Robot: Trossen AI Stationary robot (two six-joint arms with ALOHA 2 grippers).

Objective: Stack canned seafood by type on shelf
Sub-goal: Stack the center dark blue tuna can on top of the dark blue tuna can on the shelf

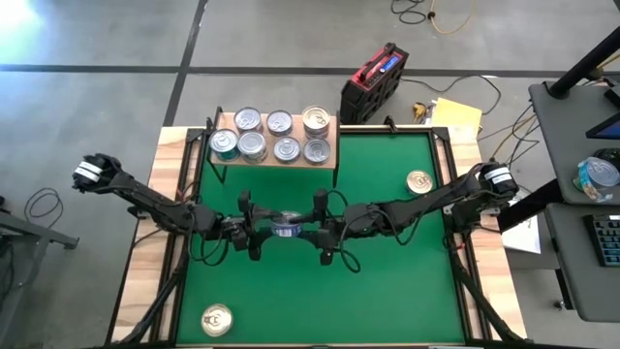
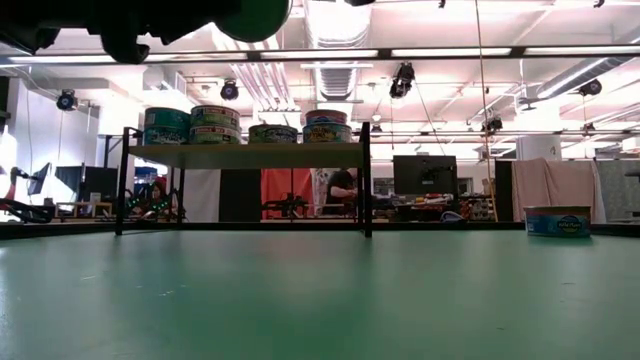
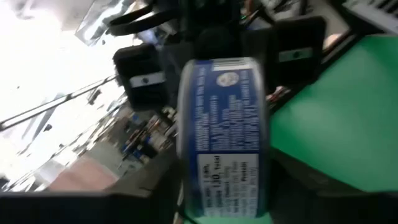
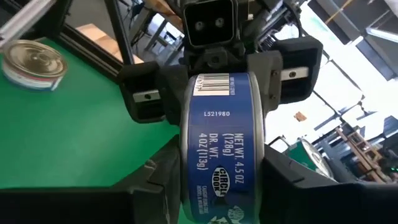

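A blue-labelled tin (image 1: 286, 227) hangs on edge above the middle of the green mat (image 1: 387, 291), between my two grippers. My right gripper (image 1: 308, 231) comes from the right and is shut on it. My left gripper (image 1: 263, 230) faces it from the left; its fingers (image 4: 146, 93) stand open, close to the tin's two flat faces. At the mat's far left stands the shelf (image 1: 327, 124), with several tins on its board (image 2: 250, 155). Two gold-topped tins rest flat on the mat, one at the far right (image 1: 418, 181) and one at the near left (image 1: 216, 319). My right gripper pinches the tin between its two fingers (image 4: 283, 180), one on each flat face (image 4: 186, 186). The fingers lie level and come from the table's right. The tin stands on edge, its labelled side wall toward the wrist camera, lifted clear of the mat.
Black frame rails run along the mat's left and right sides (image 1: 448, 194). A red and black case (image 1: 373, 82) and cables lie on the floor behind the table. A desk with a tin (image 1: 596, 177) stands to the right. The mat's near half lies free but for the gold-topped tin at the near left.
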